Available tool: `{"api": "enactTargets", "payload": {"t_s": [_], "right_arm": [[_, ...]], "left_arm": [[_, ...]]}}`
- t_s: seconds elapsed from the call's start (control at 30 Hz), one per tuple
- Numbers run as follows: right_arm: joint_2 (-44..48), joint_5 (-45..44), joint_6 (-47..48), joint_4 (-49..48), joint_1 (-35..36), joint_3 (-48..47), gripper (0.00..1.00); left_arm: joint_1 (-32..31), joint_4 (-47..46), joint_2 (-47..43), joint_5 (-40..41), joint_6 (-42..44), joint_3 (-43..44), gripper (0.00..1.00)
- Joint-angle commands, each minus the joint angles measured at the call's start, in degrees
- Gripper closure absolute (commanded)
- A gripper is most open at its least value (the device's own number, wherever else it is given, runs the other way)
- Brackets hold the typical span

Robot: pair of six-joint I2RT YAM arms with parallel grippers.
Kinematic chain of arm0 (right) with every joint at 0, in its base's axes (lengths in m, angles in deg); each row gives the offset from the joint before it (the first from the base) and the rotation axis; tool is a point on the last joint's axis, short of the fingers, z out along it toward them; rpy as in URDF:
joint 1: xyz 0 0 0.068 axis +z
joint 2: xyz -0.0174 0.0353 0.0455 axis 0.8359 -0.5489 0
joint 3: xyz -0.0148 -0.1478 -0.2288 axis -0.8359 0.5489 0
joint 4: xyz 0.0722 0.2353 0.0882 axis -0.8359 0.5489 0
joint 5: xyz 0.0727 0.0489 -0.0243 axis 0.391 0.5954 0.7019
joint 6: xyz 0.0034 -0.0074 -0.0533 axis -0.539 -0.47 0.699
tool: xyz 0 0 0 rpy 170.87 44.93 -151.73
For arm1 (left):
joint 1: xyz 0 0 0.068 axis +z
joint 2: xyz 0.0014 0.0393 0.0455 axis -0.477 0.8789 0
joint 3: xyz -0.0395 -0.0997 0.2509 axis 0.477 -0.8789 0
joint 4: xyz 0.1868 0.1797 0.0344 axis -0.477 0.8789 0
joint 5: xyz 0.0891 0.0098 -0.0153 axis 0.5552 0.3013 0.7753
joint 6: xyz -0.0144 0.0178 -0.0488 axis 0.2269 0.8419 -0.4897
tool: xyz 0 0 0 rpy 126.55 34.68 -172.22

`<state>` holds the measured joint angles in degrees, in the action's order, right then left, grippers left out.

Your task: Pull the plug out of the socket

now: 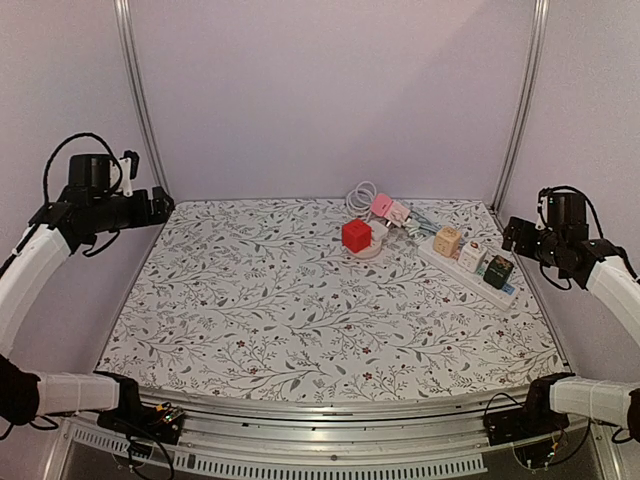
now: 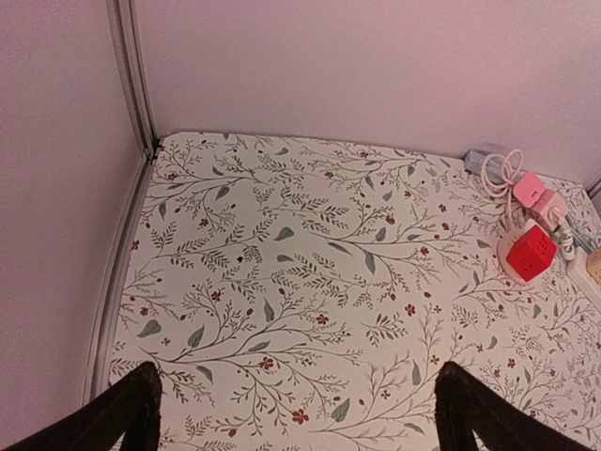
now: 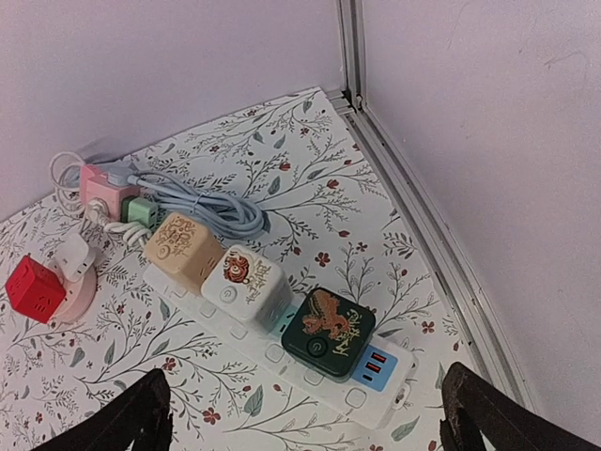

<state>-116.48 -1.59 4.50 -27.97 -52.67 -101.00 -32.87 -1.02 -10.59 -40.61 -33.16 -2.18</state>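
Observation:
A white socket strip [image 1: 508, 292] [image 3: 362, 396] lies at the table's right, angled back to the left. Three cube plugs sit in it: tan [image 1: 447, 240] [image 3: 183, 250], white [image 1: 471, 256] [image 3: 246, 282] and dark green [image 1: 498, 270] [image 3: 329, 329]. My right gripper [image 1: 514, 233] [image 3: 307, 376] hangs open above the strip's near end, holding nothing. My left gripper [image 1: 158, 207] [image 2: 296, 376] is open too, raised over the far left of the table, well away from the strip.
A red cube [image 1: 356, 235] [image 2: 526, 252] [image 3: 35, 288] rests on a round white base left of the strip. Pink [image 3: 99, 183] and green [image 3: 141, 210] adapters and a coiled pale-blue cable [image 3: 211, 202] lie beside it. Metal posts [image 1: 520, 100] stand at the back corners.

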Motion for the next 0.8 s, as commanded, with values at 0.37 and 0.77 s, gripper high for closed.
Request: {"api": "enactTargets", "payload": {"t_s": [0.37,0.77], "right_arm": [[-1.5,10.5,-0.9,-0.3,0.2,-5.3,0.01],[-17.9,5.7,-1.7,-0.5,16.7,-11.0,0.12]], "left_arm": [[-0.9,5.8,8.0,-2.5,-3.2,15.0,0.0],[-1.8,-2.2,12.7,-10.0,-6.5,5.1,0.0]]}}
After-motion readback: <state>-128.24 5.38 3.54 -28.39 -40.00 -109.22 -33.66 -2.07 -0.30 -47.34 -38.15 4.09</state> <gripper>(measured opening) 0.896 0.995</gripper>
